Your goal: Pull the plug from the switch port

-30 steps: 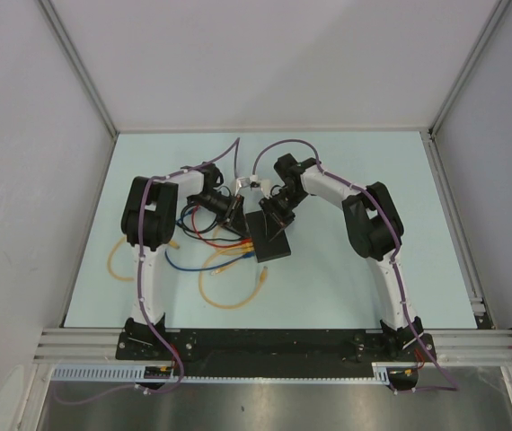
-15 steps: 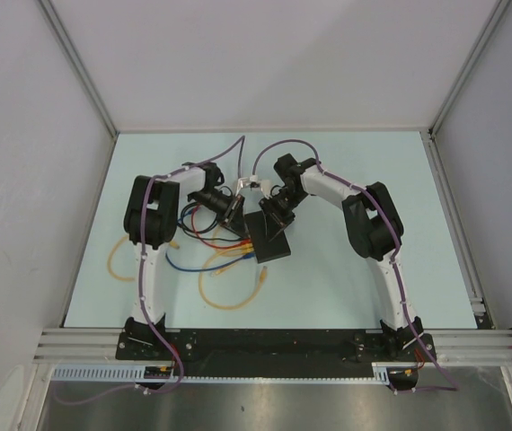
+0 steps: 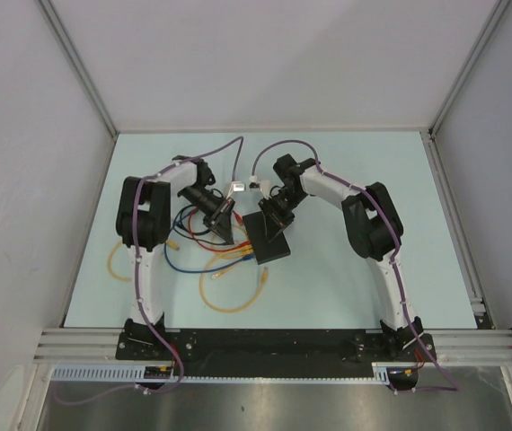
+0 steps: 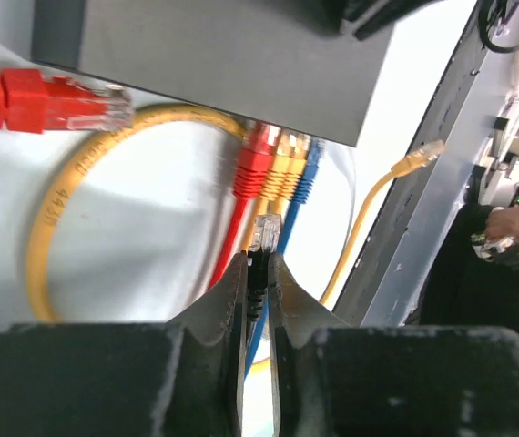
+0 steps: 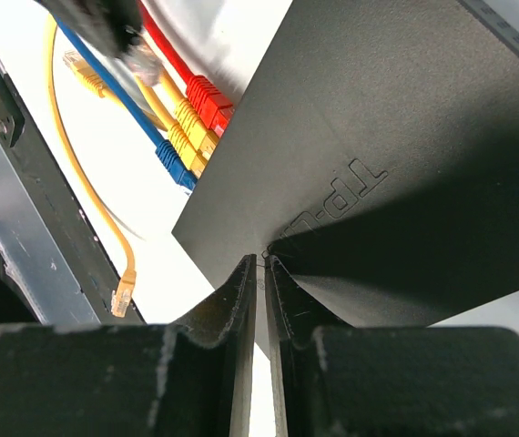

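Note:
The switch [image 3: 268,241] is a flat black box at the table's middle. It also shows in the left wrist view [image 4: 223,55] and the right wrist view [image 5: 405,173]. Red [image 4: 256,168], two yellow [image 4: 282,173] and blue [image 4: 305,177] plugs sit in its ports. My left gripper [image 4: 258,261] is shut on a black plug [image 4: 263,230] with a clear tip. That plug is out of the switch, a short way in front of the ports. My right gripper [image 5: 261,261] is shut, its tips pressed on the switch's top face. In the top view the left gripper [image 3: 227,229] is left of the switch and the right gripper [image 3: 273,222] is over it.
A loose red plug [image 4: 55,98] lies beside the switch. A loose yellow cable end [image 4: 421,157] lies near the table's dark front rail [image 4: 423,228]. Yellow, blue and red cable loops [image 3: 225,287] sprawl left of and in front of the switch.
My left gripper has drawn back to the left, away from the switch, with the black plug in it. The right gripper and the switch have stayed put.

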`<act>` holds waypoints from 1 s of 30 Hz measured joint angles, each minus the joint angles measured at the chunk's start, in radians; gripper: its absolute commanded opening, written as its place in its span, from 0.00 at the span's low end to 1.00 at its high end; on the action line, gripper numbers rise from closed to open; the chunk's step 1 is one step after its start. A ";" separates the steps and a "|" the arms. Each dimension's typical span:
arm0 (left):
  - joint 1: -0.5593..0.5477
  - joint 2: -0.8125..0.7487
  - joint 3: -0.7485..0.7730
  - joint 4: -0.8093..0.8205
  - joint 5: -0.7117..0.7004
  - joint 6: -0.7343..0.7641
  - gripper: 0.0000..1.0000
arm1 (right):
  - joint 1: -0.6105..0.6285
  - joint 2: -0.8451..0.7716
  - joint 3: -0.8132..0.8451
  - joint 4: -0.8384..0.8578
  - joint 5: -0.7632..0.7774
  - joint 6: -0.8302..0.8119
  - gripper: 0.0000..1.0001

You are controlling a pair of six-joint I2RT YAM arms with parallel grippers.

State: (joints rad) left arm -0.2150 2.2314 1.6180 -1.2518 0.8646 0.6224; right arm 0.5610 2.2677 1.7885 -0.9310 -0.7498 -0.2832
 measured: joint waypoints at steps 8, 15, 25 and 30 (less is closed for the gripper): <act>0.022 -0.176 0.026 -0.040 -0.104 0.024 0.00 | -0.002 0.000 0.000 0.000 0.000 0.000 0.14; 0.150 -0.463 -0.083 -0.037 -0.282 0.071 0.00 | -0.002 0.001 0.002 -0.002 0.000 0.000 0.14; 0.390 -0.508 -0.406 0.060 -0.462 0.094 0.01 | -0.003 0.006 0.010 -0.010 -0.002 0.000 0.14; 0.395 -0.486 -0.470 0.114 -0.500 0.094 0.41 | -0.004 0.008 0.011 -0.011 -0.005 -0.001 0.14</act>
State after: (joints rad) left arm 0.1799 1.7458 1.1481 -1.1381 0.3649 0.7166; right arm 0.5568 2.2753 1.7992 -0.9417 -0.7547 -0.2840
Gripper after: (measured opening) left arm 0.158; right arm 0.141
